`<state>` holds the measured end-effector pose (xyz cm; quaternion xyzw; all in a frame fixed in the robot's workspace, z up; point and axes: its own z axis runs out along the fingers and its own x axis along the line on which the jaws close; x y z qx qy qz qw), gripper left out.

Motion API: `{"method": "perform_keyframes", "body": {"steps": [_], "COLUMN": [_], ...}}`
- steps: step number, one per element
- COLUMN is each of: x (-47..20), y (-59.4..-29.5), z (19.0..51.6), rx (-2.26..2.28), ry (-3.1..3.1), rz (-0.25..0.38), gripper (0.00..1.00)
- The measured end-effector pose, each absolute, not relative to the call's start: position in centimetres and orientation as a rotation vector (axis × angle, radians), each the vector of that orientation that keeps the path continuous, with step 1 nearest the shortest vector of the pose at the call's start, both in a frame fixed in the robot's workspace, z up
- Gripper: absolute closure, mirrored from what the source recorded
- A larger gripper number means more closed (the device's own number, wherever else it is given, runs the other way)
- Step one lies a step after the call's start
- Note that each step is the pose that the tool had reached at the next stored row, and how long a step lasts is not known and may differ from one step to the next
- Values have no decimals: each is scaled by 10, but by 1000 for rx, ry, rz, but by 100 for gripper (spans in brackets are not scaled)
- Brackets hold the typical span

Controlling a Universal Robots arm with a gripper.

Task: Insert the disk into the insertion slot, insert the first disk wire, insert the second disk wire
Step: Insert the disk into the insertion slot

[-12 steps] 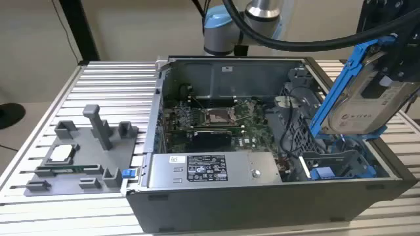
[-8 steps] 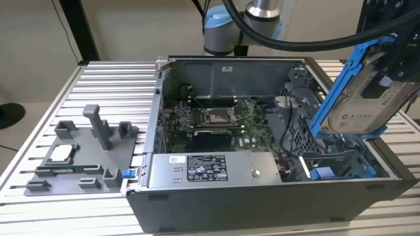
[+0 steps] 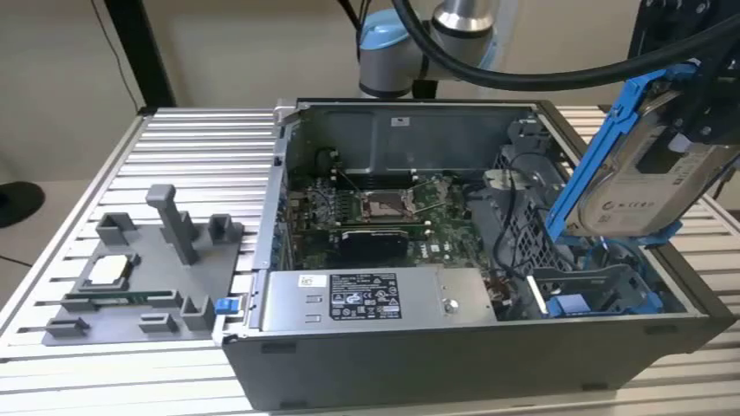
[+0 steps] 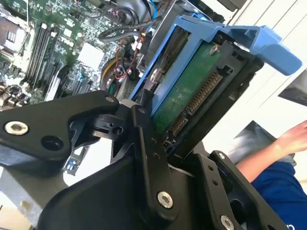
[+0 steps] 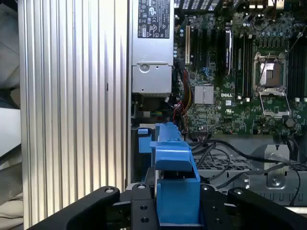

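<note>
The disk (image 3: pixel 636 186), a silver-grey drive with a white label in a bright blue carrier, hangs tilted over the exterior view's right end of the open computer case. My gripper (image 3: pixel 691 121) is shut on its upper end. In the second wrist view the black fingers (image 4: pixel 144 143) clamp the disk (image 4: pixel 184 91), whose green circuit-board side and connector pins show. The first wrist view has the blue carrier (image 5: pixel 173 165) held in the gripper (image 5: pixel 177 203). The insertion slot (image 3: pixel 595 290), a grey metal bay with blue tabs, lies in the case directly under the disk, apart from it.
A grey labelled power-supply box (image 3: pixel 359 299) runs along the case front, with the motherboard (image 3: pixel 382 212) behind it and a perforated cage (image 3: pixel 521 230) beside the bay. Loose black cables (image 5: pixel 225 148) lie near the bay. A grey parts fixture (image 3: pixel 139 277) sits on the slatted table (image 3: pixel 197 147). A person's arm (image 4: pixel 283 143) is nearby.
</note>
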<state>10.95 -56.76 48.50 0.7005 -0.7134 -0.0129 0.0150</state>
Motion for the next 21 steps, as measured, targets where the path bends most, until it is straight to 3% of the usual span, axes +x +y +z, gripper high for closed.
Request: {"method": "perform_keyframes", "body": {"steps": [21], "x": [117], "y": [-581], "z": [456], "rx": [2182], "ry": [-2222], "rz": [-44], "gripper": [100]}}
